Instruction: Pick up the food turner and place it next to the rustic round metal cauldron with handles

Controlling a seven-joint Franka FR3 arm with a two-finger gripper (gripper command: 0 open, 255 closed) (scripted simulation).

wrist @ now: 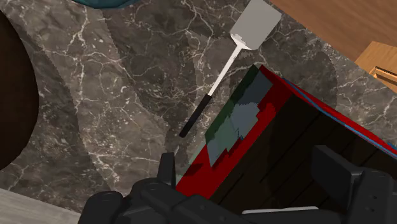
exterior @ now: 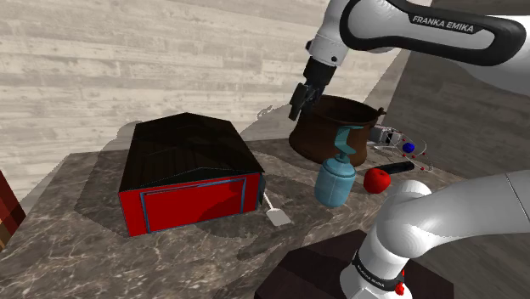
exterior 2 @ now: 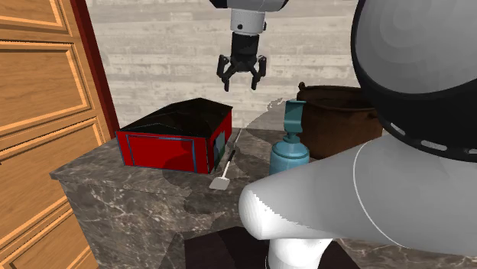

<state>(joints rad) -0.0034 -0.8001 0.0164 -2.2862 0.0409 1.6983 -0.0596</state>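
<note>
I count one food turner (exterior: 273,211), one brown cauldron (exterior: 306,136), one red box (exterior: 195,200) with a black roof, one teal pump bottle (exterior: 335,183) and one red round thing (exterior: 376,179) on one table (exterior: 102,263).

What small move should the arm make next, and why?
Probably shift the open gripper sideways off the red box until it centres over the dark handle of the food turner. The gripper hangs high above the counter, holds nothing, and in the wrist view it looks down on the box's edge while the turner lies flat beside it.
</note>
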